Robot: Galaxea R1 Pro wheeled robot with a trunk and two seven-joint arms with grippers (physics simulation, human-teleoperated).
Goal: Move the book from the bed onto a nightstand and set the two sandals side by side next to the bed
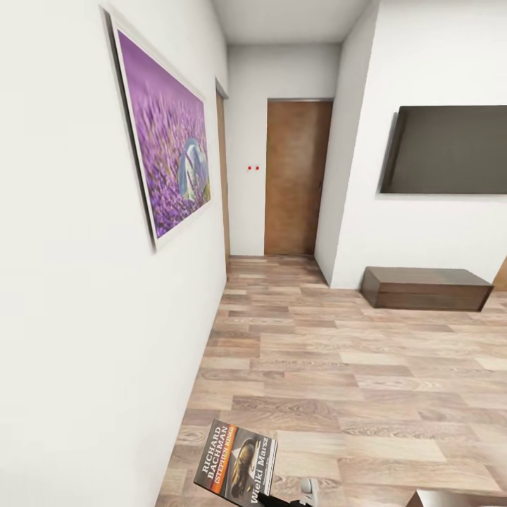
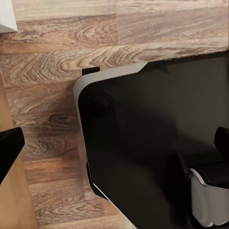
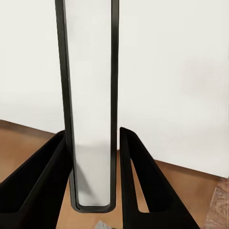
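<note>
Room: white walls (image 1: 77, 352) and a wood-plank floor (image 1: 366, 366) are stretching ahead to a brown door (image 1: 297, 176); a purple picture (image 1: 165, 158) is hanging on the wall left of the tool, a dark screen (image 1: 447, 149) and a low dark cabinet (image 1: 424, 287) are lying ahead to its right.
Book: the book (image 1: 236, 461) is sitting in the right tool (image 3: 92, 167), cover tilted up toward the head camera, held low and close to the trunk.
Right tool: it is gripping the book edge-on, the two dark fingers (image 3: 138, 181) pressing either side of the thin spine end, pages showing between them.
Left tool: its wrist view is looking down past the robot's dark base (image 2: 157, 143) at the floor; I cannot tell whether its jaws are open or closed.
Step in hand: judging by the scene, the robot is carrying the book toward a nightstand; no bed or nightstand is in sight here.
Doing it well: the grip is narrow and near one end, so the book is likely to swing; turning the base slowly, keeping the right tool pressed shut and clear of the left-hand wall looks wise.
Risk: a quick turn or a brush against the wall could twist the book loose.
</note>
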